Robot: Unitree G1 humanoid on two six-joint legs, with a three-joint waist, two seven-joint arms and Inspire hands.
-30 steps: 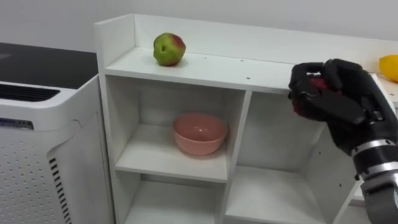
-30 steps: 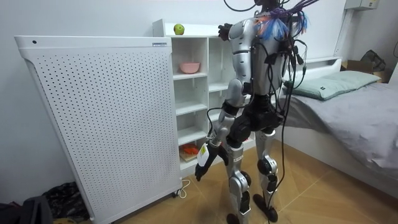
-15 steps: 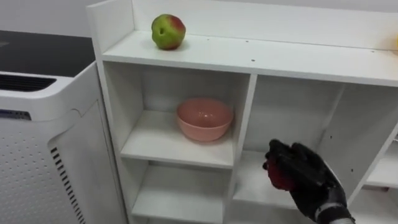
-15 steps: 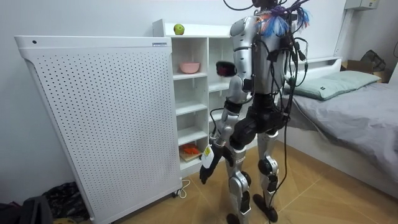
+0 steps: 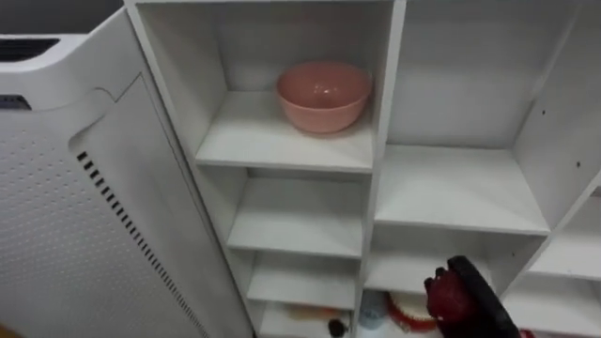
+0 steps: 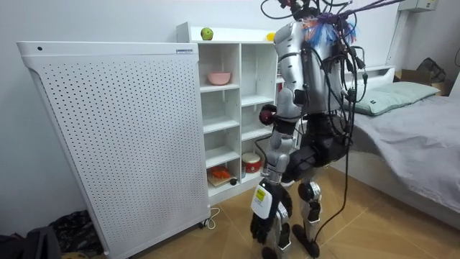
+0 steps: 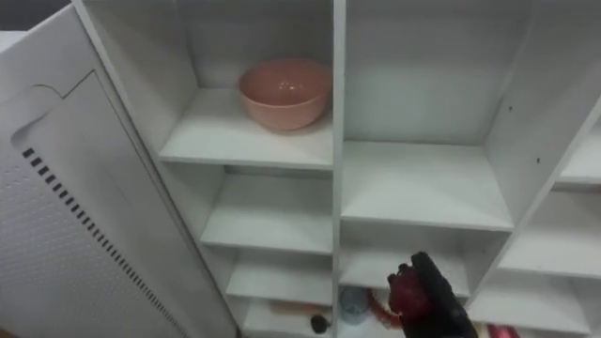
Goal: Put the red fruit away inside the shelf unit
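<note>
My right hand [image 5: 476, 289] is shut on a dark red fruit [image 5: 441, 295] low in front of the white closet [image 5: 380, 160], level with its lower middle compartments. In the room view that right hand [image 6: 269, 112] is held out at waist height toward the shelves. A pink bowl [image 5: 324, 94] sits in the upper left compartment. On the closet's top lie a green-red apple [image 6: 207, 33] and a yellow fruit [image 6: 270, 36]. My left hand [image 6: 260, 223] hangs low beside my leg.
A tall white perforated panel [image 6: 108, 137] stands against the closet's left side. The bottom shelf holds a red-and-white container [image 6: 251, 162] and some orange items [image 6: 219, 173]. A bed [image 6: 402, 122] lies behind me on the room view's right.
My right hand has come down with the red fruit from the closet's top to the lower shelves. My view has tilted downward, and my left arm has swung lower.
</note>
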